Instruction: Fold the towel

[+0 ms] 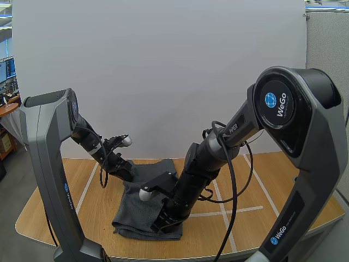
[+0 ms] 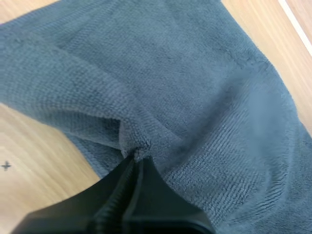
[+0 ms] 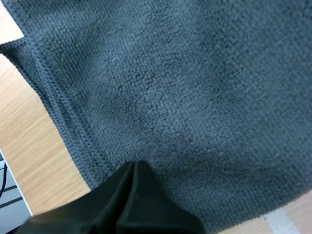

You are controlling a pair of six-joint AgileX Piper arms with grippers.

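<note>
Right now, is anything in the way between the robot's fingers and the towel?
No, nothing visible is in the way. The left fingers pinch a pucker of the towel, and the right fingers sit right on it too.

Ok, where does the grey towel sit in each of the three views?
High view: the towel lies rumpled on the wooden table, between the two arms.
Left wrist view: the towel puckers where the left gripper pinches it.
Right wrist view: the towel's hemmed edge runs beside the right gripper, shut on the cloth.
Shared landmark: the table's white tape line, next to the towel.
</note>
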